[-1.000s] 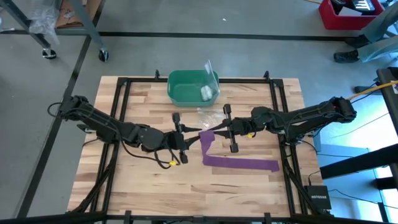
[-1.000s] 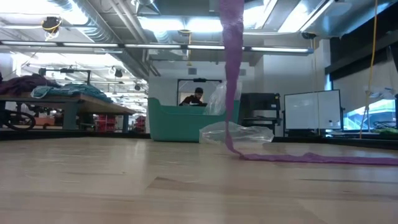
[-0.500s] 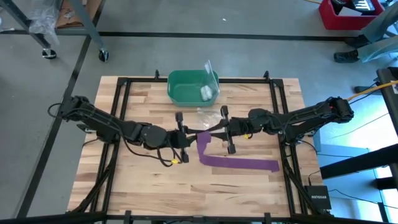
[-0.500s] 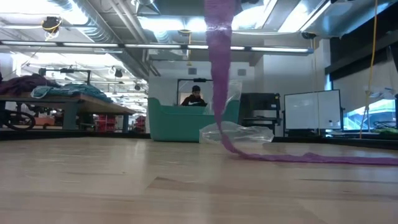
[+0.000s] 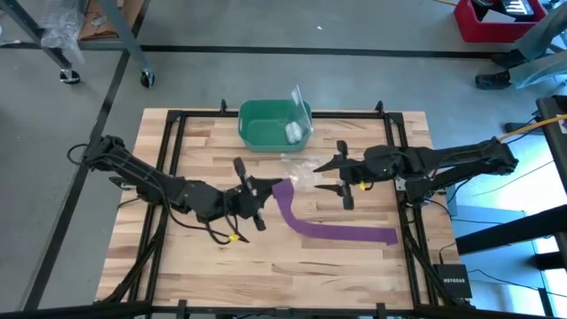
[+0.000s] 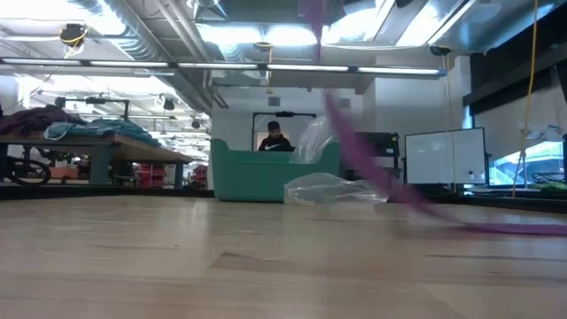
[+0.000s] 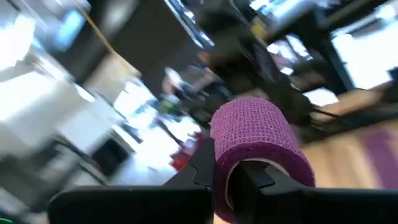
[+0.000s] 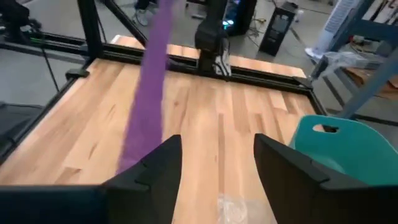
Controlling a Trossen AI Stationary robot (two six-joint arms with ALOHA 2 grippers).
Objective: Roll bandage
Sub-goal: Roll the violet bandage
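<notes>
The purple bandage (image 5: pixel 306 227) is a long strip. Its right part lies flat on the wooden table (image 5: pixel 204 266), and its left end rises aslant (image 6: pixel 372 173) to my left gripper (image 5: pixel 266 193), which is shut on a wound-up loop of it (image 7: pixel 258 140) above mid-table. My right gripper (image 5: pixel 322 177) stands open to the right of that end, clear of the strip. In the right wrist view the strip (image 8: pixel 148 93) slants past its fingers (image 8: pixel 158 171). My left gripper holds the bandage's wound end (image 7: pixel 249 155), a small loop of several layers. One finger (image 7: pixel 254 180) sits inside the loop's hollow and the other (image 7: pixel 200 169) outside it. The fingers come about level from the table's left. The loop is lifted clear, and the strip slopes down to the table.
A green bin (image 5: pixel 275 124) with a small white roll (image 5: pixel 292 131) stands at the far middle. A clear plastic bag (image 5: pixel 301 168) lies in front of it, close to both grippers. A black frame (image 5: pixel 177 120) runs round the table's edge. A person shows in the room beyond (image 6: pixel 275 137).
My right gripper has opened, let go of the bandage's raised end and drawn back toward the table's right edge. My left gripper has shut on that end, rolled its wrist and gone a little left and up. The strip, upright before, now slants down to the table.
</notes>
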